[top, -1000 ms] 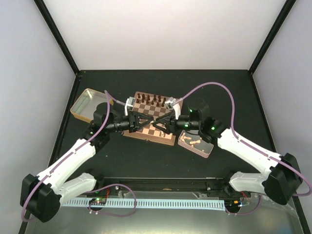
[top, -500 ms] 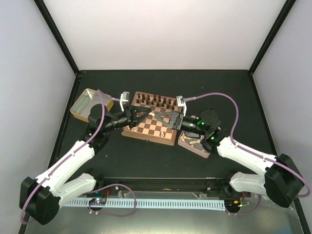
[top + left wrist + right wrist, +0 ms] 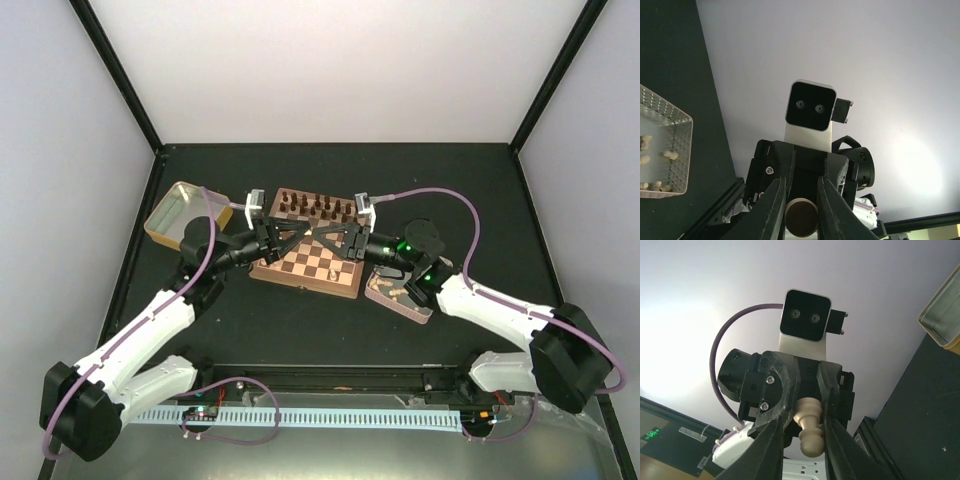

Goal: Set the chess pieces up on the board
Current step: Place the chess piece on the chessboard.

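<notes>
My two grippers meet tip to tip above the board [image 3: 300, 272]. My left gripper [image 3: 298, 234] is shut on a light tan pawn. In the left wrist view the pawn's round base [image 3: 801, 217] sits pinched between the left gripper's [image 3: 800, 182] two fingers. In the right wrist view the pawn [image 3: 809, 430] points its head at the camera. My right gripper [image 3: 328, 236] [image 3: 801, 426] is open, its fingers either side of the head with a gap on the left. Dark brown chessmen [image 3: 318, 207] line the board's far rows.
A mesh basket [image 3: 422, 305] with loose light pieces lies right of the board, under my right forearm; it also shows in the left wrist view [image 3: 682, 150]. A tin [image 3: 175, 212] lies far left, and its corner shows in the right wrist view [image 3: 942, 315]. Grey walls enclose the black table.
A second ago the two grippers overlapped low over the board's middle. They have since drawn apart, risen, and now meet tip to tip; the right arm has folded in closer.
</notes>
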Controlling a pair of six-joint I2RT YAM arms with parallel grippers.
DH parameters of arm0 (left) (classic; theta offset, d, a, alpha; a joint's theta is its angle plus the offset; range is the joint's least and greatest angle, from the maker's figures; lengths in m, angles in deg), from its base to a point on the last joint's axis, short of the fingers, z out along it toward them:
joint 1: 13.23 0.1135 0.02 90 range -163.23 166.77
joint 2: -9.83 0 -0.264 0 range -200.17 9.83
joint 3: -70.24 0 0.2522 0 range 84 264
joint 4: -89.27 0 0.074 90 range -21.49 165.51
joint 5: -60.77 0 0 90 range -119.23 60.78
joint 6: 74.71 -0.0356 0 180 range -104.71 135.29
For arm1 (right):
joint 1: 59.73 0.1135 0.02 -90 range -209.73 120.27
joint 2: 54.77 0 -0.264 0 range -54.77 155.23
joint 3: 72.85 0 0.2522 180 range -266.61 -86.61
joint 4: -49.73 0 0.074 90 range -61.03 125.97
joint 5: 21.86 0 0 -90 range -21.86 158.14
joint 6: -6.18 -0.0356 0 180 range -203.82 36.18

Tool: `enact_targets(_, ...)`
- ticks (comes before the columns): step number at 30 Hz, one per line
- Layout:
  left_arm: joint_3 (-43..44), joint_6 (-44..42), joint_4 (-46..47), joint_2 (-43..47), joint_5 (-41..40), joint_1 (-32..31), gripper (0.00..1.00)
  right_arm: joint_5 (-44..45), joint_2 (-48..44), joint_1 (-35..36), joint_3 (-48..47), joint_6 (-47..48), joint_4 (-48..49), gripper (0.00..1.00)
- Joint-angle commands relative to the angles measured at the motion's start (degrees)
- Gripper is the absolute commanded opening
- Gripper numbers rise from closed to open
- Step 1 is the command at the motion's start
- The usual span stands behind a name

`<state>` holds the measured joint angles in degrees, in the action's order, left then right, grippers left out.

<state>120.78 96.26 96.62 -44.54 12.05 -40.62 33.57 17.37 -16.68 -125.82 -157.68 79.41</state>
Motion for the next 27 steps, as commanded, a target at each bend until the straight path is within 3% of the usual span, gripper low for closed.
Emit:
enact_targets(1, -0.6, 1.55, 2.76, 0.05, -0.52, -0.29, 0.05, -0.1, 0.22, 0.2, -2.65, 0.43, 0.63, 0.2)
enact_targets(9, -1.31, 0.59, 2.29, 0.48, -0.87, -0.27, 0.06, -0.04, -0.76, 0.28, -4.23, 0.78, -4.41, 0.03)
enact_targets(12, -0.83, -2.2, -1.82, 1.31, -1.88, -0.24, 0.13, 1.43, -1.97, 0.12, -5.21, 4.08, -12.58, 0.01)
enact_targets(16, 0.94, -12.75, -15.78, 4.43, -7.33, -0.26, 0.38, 5.05, -2.06, -0.23, -8.66, 13.26, -33.52, 0.01)
enact_targets(19, 1.51, -21.0, -26.7, 7.11, -14.03, -0.16, 0.51, 10.63, 0.27, -0.35, -13.54, 22.87, -53.03, 0.01)
enact_targets(22, 0.68, -27.19, -34.82, 9.79, -21.11, -0.11, 0.57, 18.66, 3.6, -0.34, -17.89, 31.63, -67.51, 0.01)
enact_targets(27, -1.29, -33.85, -40.86, 14.99, -30.08, 0.07, 0.61, 32.71, 10.57, -0.33, -24.33, 39.51, -83.43, 0.01)
